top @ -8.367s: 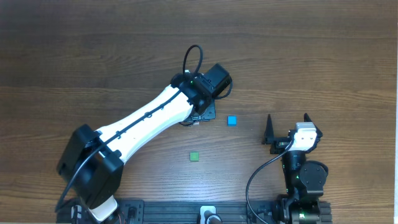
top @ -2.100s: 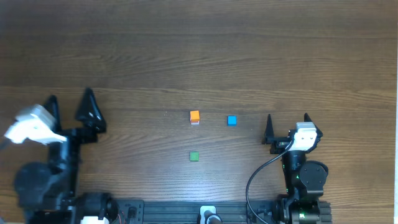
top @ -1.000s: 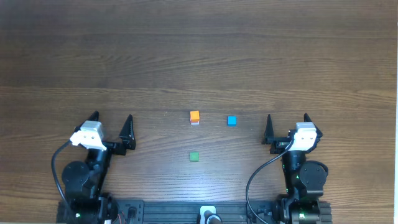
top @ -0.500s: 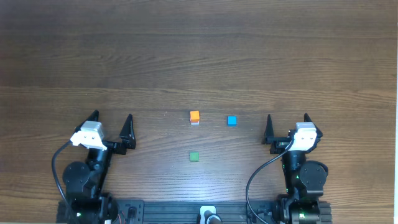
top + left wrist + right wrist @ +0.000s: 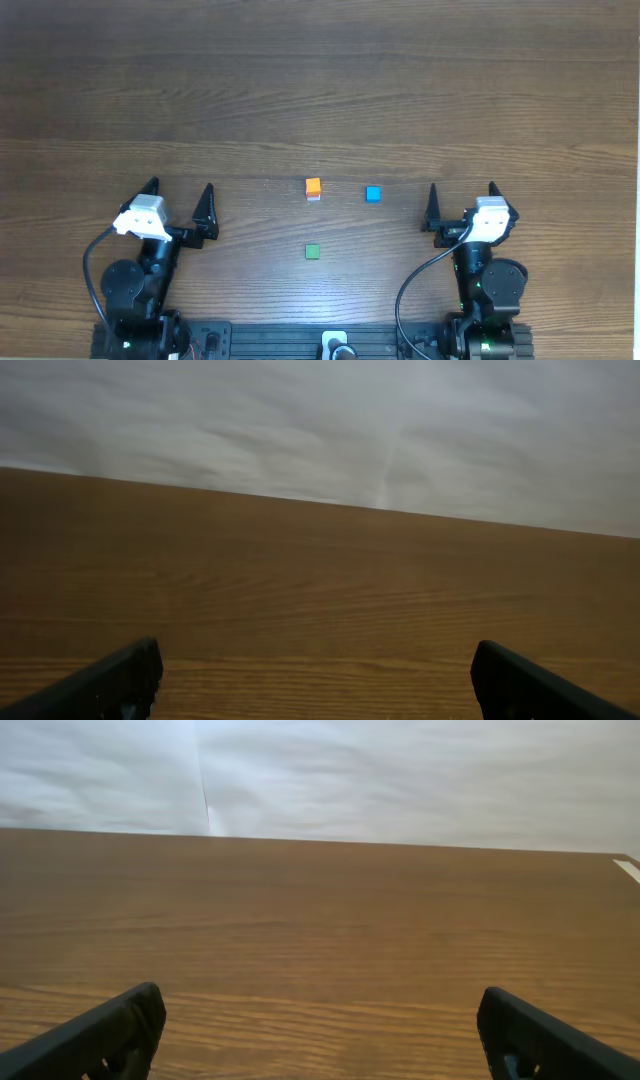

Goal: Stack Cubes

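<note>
Wooden table (image 5: 320, 80) ran broad and bare beyond the cubes, out past every edge of the top view. Both arms sat low near the bottom edge: left gripper (image 5: 180, 186) and right gripper (image 5: 462, 187) each had fingers spread wide, gripping nothing, well apart from the cubes lying between them. Orange cube (image 5: 313, 185) sat stacked on a paler cube (image 5: 313, 197) at mid-table; blue cube (image 5: 373, 194) lay near it on the right arm's side, not touching, and green cube (image 5: 312, 252) lay alone, closer to the arm bases.
</note>
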Robot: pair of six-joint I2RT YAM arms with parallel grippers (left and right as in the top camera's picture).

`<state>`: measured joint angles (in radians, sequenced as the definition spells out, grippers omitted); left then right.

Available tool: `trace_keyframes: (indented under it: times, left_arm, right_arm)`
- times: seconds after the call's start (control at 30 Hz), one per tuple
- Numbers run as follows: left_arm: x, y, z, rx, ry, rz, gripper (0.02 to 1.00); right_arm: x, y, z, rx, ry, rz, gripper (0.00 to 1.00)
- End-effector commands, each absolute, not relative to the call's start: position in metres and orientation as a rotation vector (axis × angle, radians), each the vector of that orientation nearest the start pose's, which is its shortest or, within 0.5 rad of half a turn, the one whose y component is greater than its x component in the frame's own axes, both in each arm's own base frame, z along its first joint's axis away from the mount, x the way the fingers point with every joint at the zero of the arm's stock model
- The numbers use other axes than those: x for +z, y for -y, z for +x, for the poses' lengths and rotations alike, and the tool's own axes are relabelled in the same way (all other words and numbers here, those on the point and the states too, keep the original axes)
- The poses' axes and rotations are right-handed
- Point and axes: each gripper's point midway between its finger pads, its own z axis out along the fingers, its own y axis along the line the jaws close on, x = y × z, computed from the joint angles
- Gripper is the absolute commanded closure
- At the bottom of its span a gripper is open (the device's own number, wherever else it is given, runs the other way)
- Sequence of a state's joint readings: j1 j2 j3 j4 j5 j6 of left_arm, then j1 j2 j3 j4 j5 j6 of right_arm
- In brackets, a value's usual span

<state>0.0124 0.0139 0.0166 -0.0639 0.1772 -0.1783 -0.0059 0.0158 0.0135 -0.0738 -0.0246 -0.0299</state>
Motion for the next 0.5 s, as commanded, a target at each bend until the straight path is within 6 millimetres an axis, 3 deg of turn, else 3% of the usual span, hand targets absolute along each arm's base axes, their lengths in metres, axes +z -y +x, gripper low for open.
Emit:
trace_keyframes:
  times: [0.03,0.2,0.33,0.5]
  left_arm:
    - [0.161,0.031,0.244,-0.275,-1.636,0.006,0.023]
    - [0.161,0.031,0.244,-0.275,-1.636,0.006,0.020]
    - [0.161,0.031,0.244,-0.275,-1.636,0.006,0.020]
    - [0.161,0.031,0.244,-0.275,-1.636,0.006,0.020]
  right_arm:
    - [0.160,-0.010,0.246,0.049,-1.630,-0.047,0.009]
    - [0.164,-0.031,0.244,0.231,-1.623,-0.059,0.007]
    - [0.164,-0.029,0.239,0.261,-1.684,-0.002,0.007]
    - [0.199,-0.024,0.223,0.264,-1.725,0.052,0.009]
